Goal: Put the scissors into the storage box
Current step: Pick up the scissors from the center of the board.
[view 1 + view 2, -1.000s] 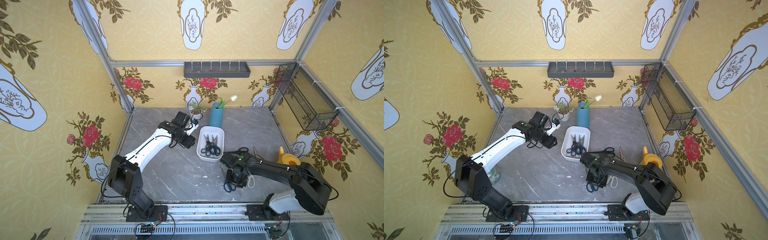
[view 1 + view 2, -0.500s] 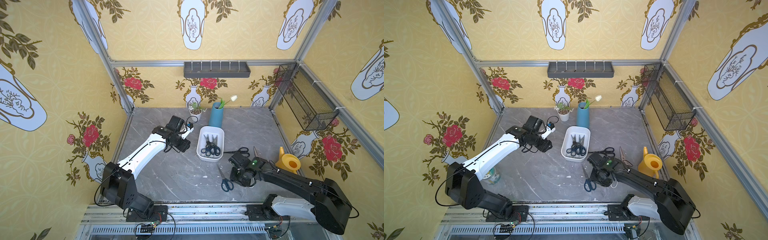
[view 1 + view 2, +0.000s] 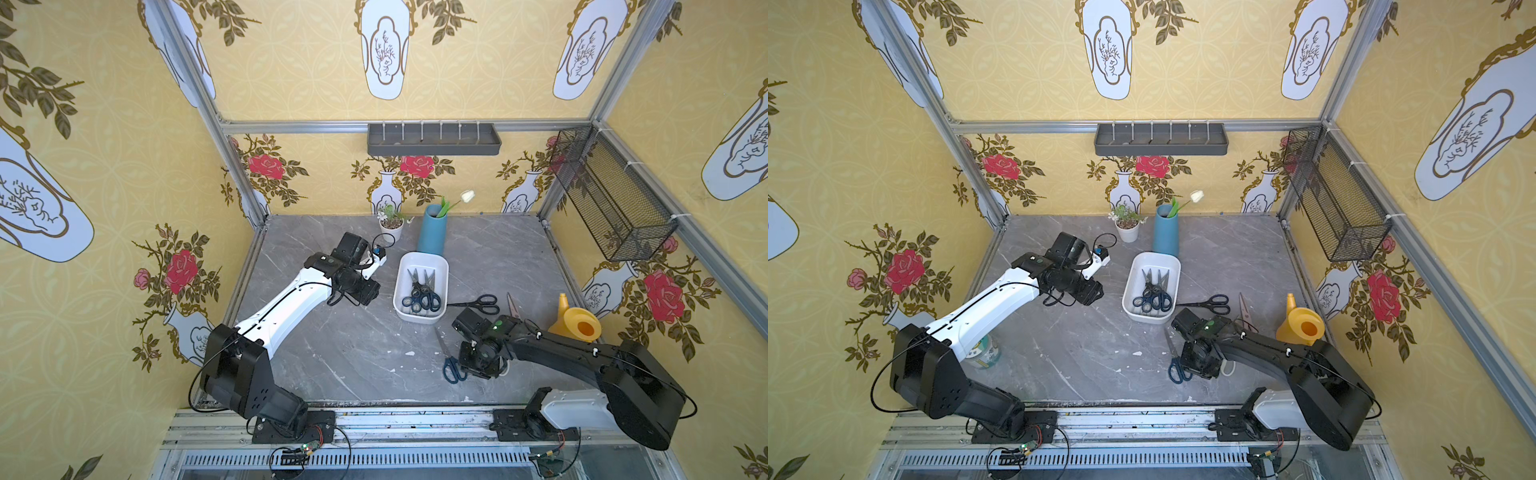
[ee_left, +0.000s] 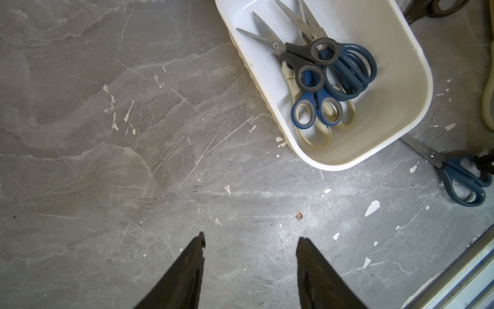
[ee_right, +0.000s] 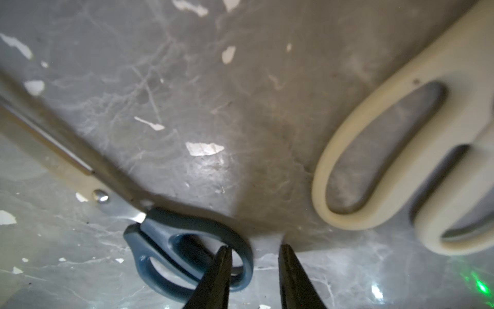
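Counting several scissors (image 3: 422, 291) in the box (image 3: 419, 319), we see four remaining on the counter (image 3: 353, 353), right end effector (image 5: 252, 248) parted astride the handle of a blue pair (image 5: 165, 235), left end effector (image 4: 250, 240) released, empty.

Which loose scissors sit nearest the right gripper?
The blue pair: the right gripper straddles its handle loop. Cream shears lie beside; the black pair farther off.
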